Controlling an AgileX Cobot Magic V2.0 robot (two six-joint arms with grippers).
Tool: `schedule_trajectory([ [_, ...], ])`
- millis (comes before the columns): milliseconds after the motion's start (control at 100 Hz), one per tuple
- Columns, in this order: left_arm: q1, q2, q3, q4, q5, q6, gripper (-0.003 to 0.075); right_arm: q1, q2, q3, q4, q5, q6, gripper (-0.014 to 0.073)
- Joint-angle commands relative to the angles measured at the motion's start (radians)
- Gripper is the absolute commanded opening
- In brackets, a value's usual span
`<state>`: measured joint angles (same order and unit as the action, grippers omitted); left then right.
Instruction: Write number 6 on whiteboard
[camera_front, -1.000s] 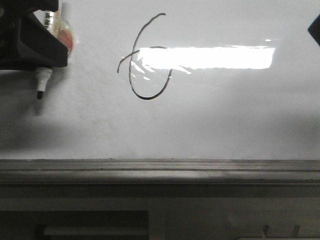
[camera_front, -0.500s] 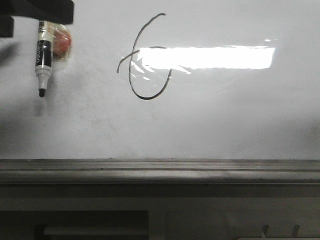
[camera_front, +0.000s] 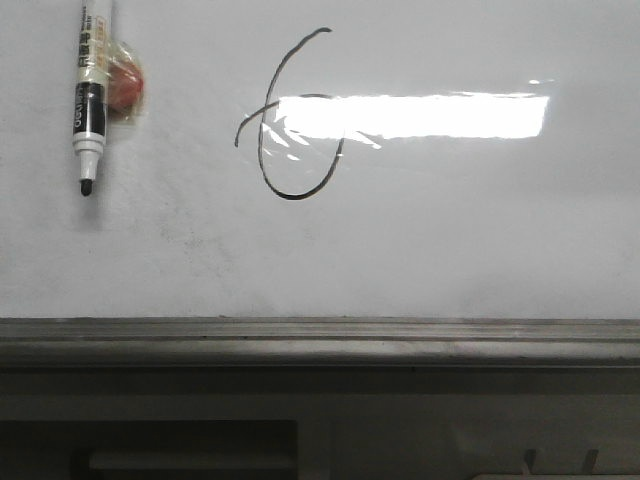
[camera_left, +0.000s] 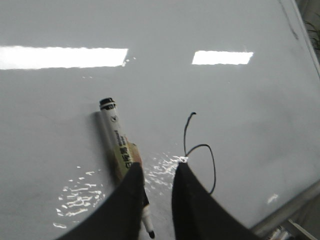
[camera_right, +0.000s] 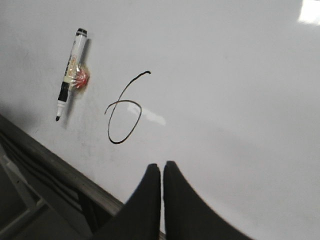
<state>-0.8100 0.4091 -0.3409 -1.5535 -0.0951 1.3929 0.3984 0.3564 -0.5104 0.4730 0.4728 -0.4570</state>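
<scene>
We find the number 6 (camera_front: 290, 115) already drawn on the whiteboard (camera_front: 450, 230), a little left of centre in the front view, its loop crossing the left end of the bright glare. The line is thin but closed at the loop, with a short tail on the left. We judge the writing done and the step in hand to be the retreat.

The marker (camera_front: 88, 100) sits against the board, well to the left of the figure, black tip pointing down, uncapped. A red and yellow patch (camera_front: 124, 85) lies just beside its barrel; we cannot tell what it is.

Left pincer (camera_left: 158, 200): fingers parted, nothing between them. In its wrist view the marker's lower end runs behind one finger, but no grip is evident. Right pincer (camera_right: 161, 192): fingers pressed together, nothing held, hanging well clear of the figure.

To finish well, we would draw the left arm straight back from the board, not across it, so that no finger drags through the wet ink. The marker and the figure are both near that arm's path; a nudge could add a stray stroke. The right arm needs no move.

Also present: the grey ledge (camera_front: 320, 335) under the board, bare in the front view.
</scene>
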Motion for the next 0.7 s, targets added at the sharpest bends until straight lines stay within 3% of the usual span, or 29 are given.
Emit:
schedule_trajectory([
  [0, 0.001, -0.061, 0.023, 0.037, 0.059, 0.009, -0.002, -0.007, -0.087, 0.054, 0.024, -0.138, -0.014, -0.0065],
  [310, 0.001, -0.334, 0.145, 0.063, 0.054, 0.011, -0.002, -0.007, -0.38, 0.272, 0.043, -0.223, -0.015, -0.0065],
  [690, 0.001, -0.351, 0.152, -0.044, 0.036, 0.011, -0.002, -0.007, -0.377, 0.283, 0.045, -0.241, -0.015, -0.0065],
])
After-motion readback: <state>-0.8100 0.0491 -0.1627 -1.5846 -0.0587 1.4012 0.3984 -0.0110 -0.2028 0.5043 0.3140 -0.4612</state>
